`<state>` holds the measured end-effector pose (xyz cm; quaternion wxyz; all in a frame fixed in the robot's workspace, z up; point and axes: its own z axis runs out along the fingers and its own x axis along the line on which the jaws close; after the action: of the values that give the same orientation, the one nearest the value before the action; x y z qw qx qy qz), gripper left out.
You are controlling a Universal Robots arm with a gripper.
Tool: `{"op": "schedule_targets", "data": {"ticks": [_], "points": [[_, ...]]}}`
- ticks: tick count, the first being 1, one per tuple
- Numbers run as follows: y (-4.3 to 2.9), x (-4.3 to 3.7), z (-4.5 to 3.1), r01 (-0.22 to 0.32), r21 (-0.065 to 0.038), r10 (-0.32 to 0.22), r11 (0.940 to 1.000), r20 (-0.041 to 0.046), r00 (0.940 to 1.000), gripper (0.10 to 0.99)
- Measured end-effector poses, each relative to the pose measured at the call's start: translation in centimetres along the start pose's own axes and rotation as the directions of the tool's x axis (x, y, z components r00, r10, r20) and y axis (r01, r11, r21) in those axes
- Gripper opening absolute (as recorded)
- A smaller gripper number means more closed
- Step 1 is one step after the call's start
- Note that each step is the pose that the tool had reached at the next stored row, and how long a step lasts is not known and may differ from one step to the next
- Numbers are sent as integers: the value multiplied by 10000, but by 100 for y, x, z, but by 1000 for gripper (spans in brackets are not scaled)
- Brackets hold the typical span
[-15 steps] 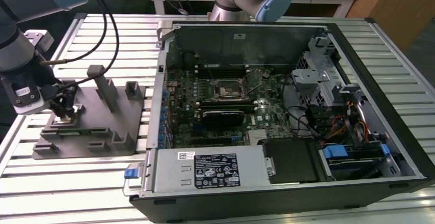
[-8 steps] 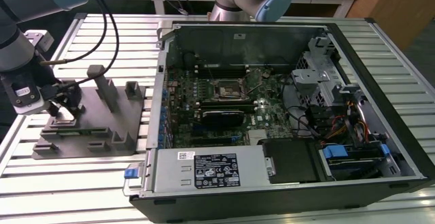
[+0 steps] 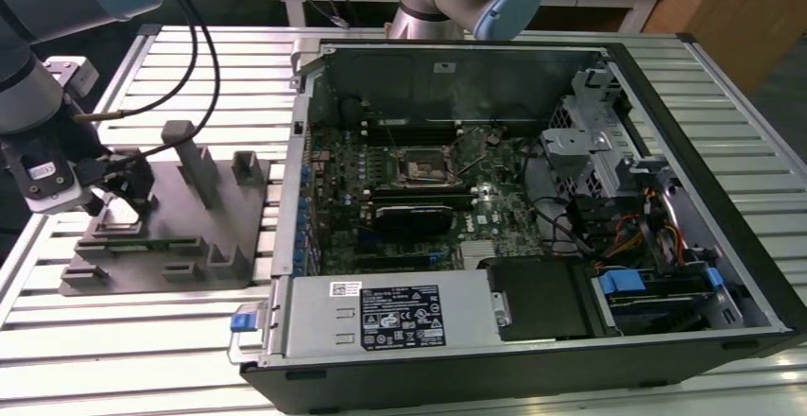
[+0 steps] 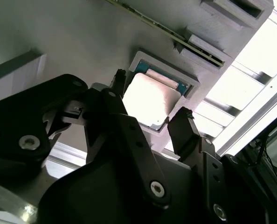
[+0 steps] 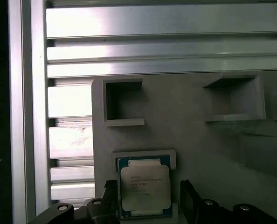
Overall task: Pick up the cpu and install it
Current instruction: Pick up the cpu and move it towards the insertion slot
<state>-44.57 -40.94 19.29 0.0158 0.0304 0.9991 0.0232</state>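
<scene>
Second wrist view: pincer stands open, one black finger on each side of the cpu, neither seen pressing on it. The cpu lies flat, silver top up, in a raised square pocket of the grey fixture, directly below the pincer and between its fingers. First wrist view agrees: cpu seated in its pocket, fingers apart on either flank. Exterior view: pincer low over the fixture on the slatted aluminium desk. Open computer case with its motherboard socket lies well apart from the pincer, toward the exterior view's right.
</scene>
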Motion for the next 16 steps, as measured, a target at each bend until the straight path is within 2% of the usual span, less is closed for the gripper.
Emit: {"op": "schedule_targets", "data": {"ticks": [16], "points": [[10,6,60,322,-10,-322,9995,-13,9995,647]]}}
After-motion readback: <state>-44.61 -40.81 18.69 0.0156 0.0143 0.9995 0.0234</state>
